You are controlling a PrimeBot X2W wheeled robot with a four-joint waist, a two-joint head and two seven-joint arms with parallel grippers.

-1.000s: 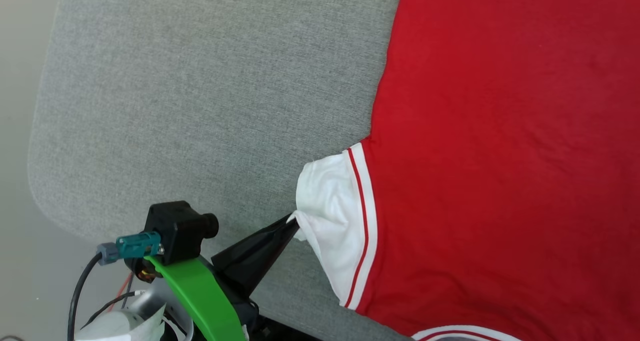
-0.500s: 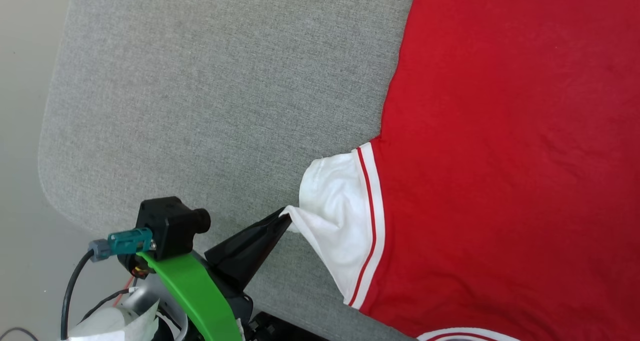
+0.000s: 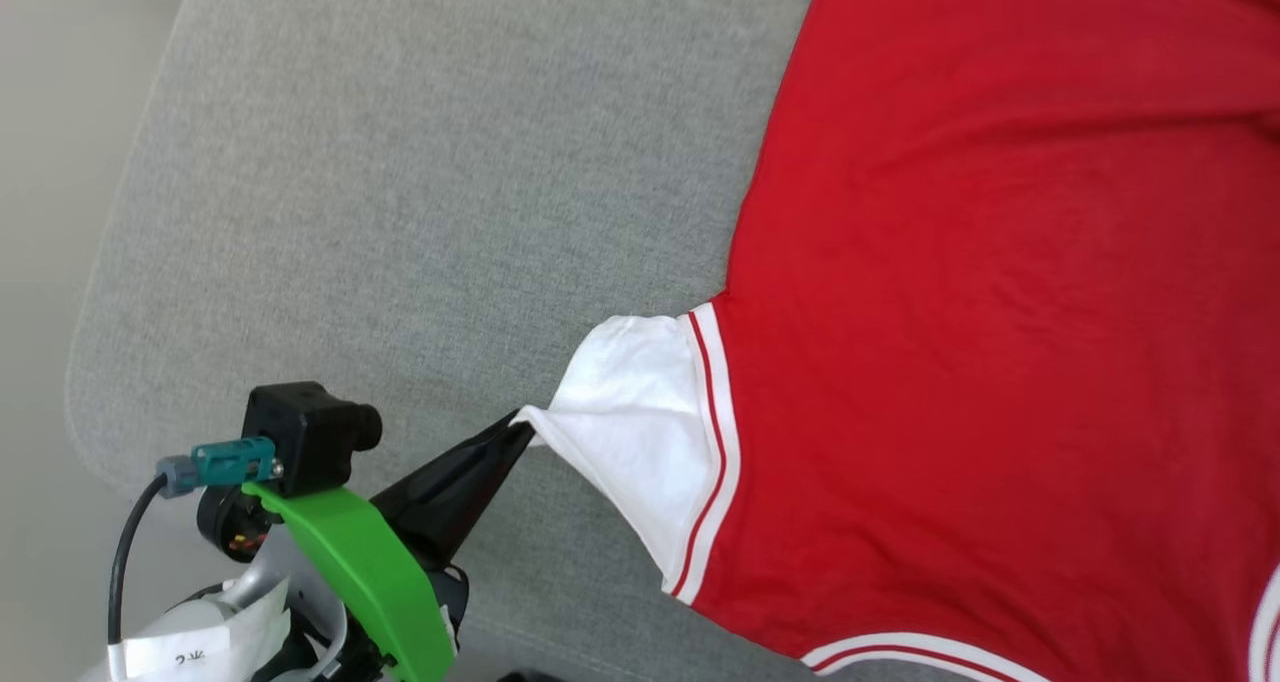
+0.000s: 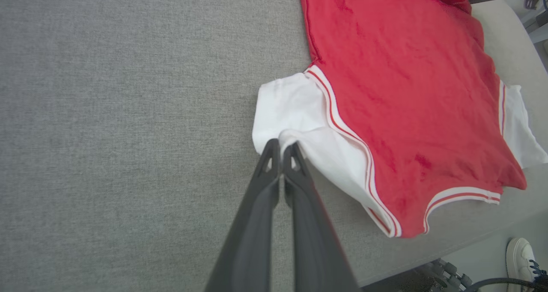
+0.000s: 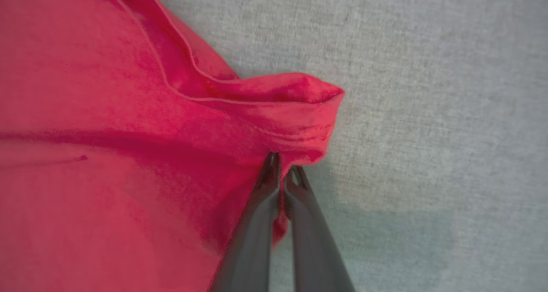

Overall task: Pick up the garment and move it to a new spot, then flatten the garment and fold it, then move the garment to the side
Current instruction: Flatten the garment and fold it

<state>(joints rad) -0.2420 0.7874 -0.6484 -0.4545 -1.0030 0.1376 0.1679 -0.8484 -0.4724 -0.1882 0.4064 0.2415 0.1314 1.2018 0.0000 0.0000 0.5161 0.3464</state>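
Your left gripper (image 3: 518,427) is closed on the tip of the white sleeve (image 3: 640,432), low in the frame. The garment (image 3: 980,312) lies to its right on the grey bench (image 3: 400,212), its length running up the frame. Your right gripper (image 5: 280,163) is closed on a red hem corner (image 5: 308,112).

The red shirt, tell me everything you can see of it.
The shirt is soft red knit with white short sleeves and red-and-white striped trim. It lies spread, plain side up, mildly wrinkled, on a grey fabric pad. The left jaws are shut on one white sleeve; the right jaws pinch a bunched red corner.
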